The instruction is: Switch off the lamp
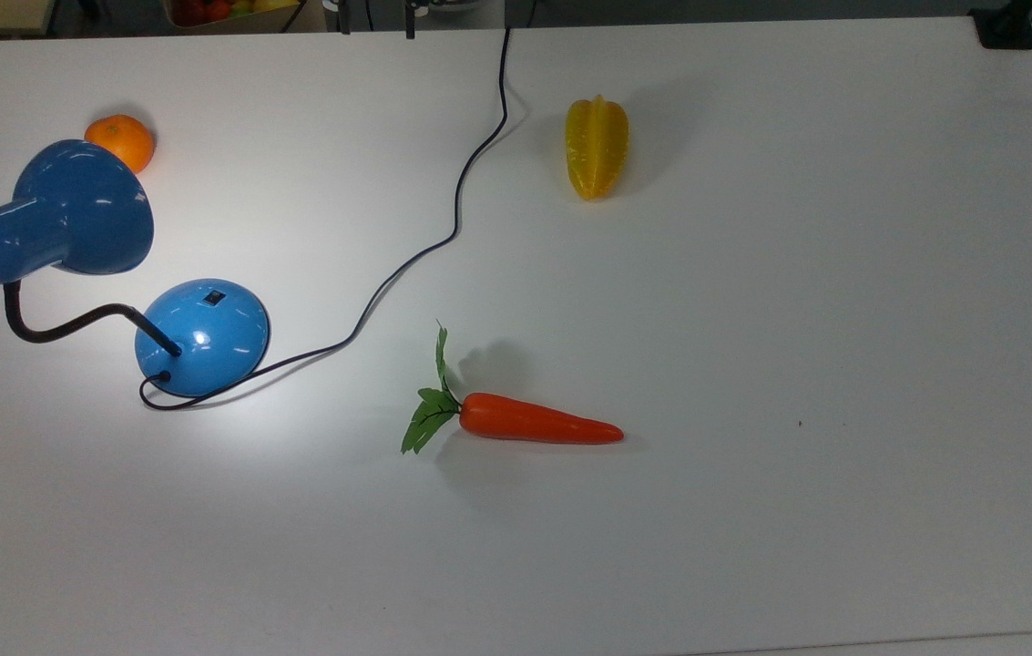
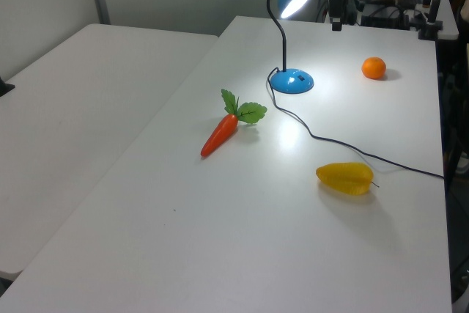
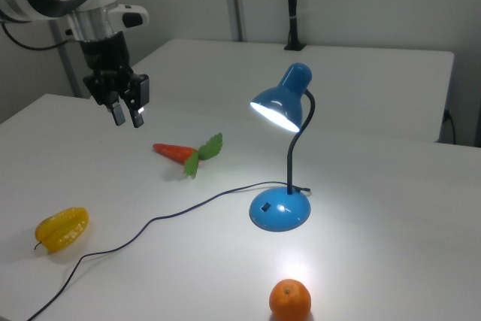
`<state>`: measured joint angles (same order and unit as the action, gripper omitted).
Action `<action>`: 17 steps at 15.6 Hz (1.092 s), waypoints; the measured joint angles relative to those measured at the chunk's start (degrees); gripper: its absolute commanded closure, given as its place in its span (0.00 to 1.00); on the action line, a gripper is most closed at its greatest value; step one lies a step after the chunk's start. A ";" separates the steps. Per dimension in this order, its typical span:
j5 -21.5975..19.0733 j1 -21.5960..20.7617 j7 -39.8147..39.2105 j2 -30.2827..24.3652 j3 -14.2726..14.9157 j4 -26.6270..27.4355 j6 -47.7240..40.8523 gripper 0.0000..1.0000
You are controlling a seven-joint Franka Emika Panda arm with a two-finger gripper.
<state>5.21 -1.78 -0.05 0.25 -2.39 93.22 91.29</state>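
Observation:
The blue lamp stands lit on the white table [image 1: 798,273], and a bright patch lies on the tabletop around it. Its bell shade [image 1: 69,214] leans over at the top view's left, joined by the black gooseneck [image 1: 51,328] to the round base [image 1: 201,337]. A small black switch [image 1: 214,296] sits on top of the base. The black cord [image 1: 406,264] runs off the table's far edge. My gripper [image 3: 128,116] hangs open and empty in the air, well away from the lamp, above the far side of the table beyond the carrot [image 3: 176,152]. Its fingertips [image 1: 408,7] show at the top view's upper edge.
An orange carrot with green leaves [image 1: 538,425] lies mid-table. A yellow starfruit [image 1: 597,146] lies beyond the cord. A mandarin [image 1: 120,141] sits just behind the lamp shade. A second white table [image 2: 73,108] adjoins at the left view's left.

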 measured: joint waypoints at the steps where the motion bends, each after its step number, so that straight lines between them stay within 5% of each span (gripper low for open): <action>1: 0.00 0.00 -0.19 0.00 0.04 0.00 0.00 1.00; 12: 0.00 1.34 -2.13 0.02 0.30 0.73 -0.04 1.00; 17: -0.15 3.45 -1.40 0.16 0.42 7.54 5.39 1.00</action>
<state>5.06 1.67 -1.45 0.42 -1.97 100.77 96.68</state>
